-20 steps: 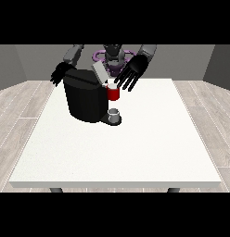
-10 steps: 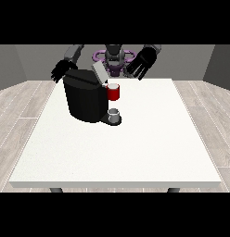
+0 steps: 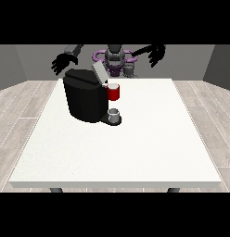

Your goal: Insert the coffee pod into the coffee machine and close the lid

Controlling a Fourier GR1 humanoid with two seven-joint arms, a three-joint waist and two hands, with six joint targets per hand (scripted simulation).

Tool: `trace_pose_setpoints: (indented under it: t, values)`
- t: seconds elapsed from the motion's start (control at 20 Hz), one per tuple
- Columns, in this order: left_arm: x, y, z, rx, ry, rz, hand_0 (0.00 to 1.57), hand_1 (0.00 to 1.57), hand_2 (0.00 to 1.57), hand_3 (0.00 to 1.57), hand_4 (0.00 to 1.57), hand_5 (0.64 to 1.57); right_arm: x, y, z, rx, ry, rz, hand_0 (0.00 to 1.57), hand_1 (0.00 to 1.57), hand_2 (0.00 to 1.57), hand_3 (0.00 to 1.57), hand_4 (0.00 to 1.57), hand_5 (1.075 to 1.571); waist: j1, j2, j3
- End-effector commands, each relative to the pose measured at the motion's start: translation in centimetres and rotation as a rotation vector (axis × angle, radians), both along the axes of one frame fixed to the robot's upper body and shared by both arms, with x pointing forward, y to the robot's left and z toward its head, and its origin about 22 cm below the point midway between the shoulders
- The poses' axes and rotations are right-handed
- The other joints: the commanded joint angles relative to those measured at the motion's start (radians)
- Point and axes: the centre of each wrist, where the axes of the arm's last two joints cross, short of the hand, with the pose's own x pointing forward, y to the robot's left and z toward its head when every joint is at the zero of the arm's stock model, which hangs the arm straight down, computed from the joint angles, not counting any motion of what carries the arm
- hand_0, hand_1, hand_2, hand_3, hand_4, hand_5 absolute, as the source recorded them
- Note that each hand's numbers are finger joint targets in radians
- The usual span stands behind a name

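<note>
Progress: the coffee machine stands on the white table with its lid tilted up, so by my reckoning the closing step is not yet done.
Pod: a small grey thing sits at the foot of the machine on its front platform; I cannot tell whether it is the pod or a cup, so whether the pod is already in the machine I cannot say.
Red thing at the machine: fixed at the front, just above the grey thing.
Hand at the view's left: raised behind the machine, fingers spread apart, holding nothing, clear of the lid.
Hand at the view's right: raised well away from the machine, fingers hanging relaxed and apart, holding nothing.
Left to do: as I judge it, bring a hand to the lid and press it down.
Count: one machine, one lid, one red thing, one grey thing, one table, two hands.
</note>
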Motion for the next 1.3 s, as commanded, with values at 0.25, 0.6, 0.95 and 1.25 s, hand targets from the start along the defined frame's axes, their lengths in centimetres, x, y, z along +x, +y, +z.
trace_pose_setpoints:
  t: [0.25, 0.6, 0.95, 1.25]
  values:
    - [-5.2, 1.7, -8.4, -0.250, 0.140, 0.123, 0.00, 0.00, 0.00, 0.00, 0.09, 1.571, -0.1, -1.1, 2.8, -0.049, -0.016, 0.154, 0.00, 0.00, 0.00, 0.00, 0.37, 1.571, 0.053, -0.120, -0.0001]
    - [-6.5, 3.0, -8.9, -0.313, 0.126, 0.126, 0.00, 0.00, 0.00, 0.00, 0.00, 1.571, 2.4, 0.7, 7.6, -0.058, -0.147, 0.290, 0.00, 0.00, 0.00, 0.00, 0.00, 1.571, 0.088, -0.096, 0.0003]
    - [-8.1, -0.2, -9.5, -0.377, 0.167, 0.056, 0.00, 0.00, 0.00, 0.00, 0.00, 1.571, 3.4, 1.6, 7.8, -0.141, -0.130, 0.318, 0.00, 0.00, 0.00, 0.00, 0.00, 1.571, 0.188, -0.095, 0.0007]
    - [-9.5, 2.2, -8.4, -0.386, 0.142, 0.068, 0.00, 0.00, 0.00, 0.00, 0.00, 1.571, 4.7, 4.1, 9.7, -0.136, -0.181, 0.404, 0.00, 0.00, 0.00, 0.00, 0.00, 1.571, 0.158, -0.039, 0.0005]
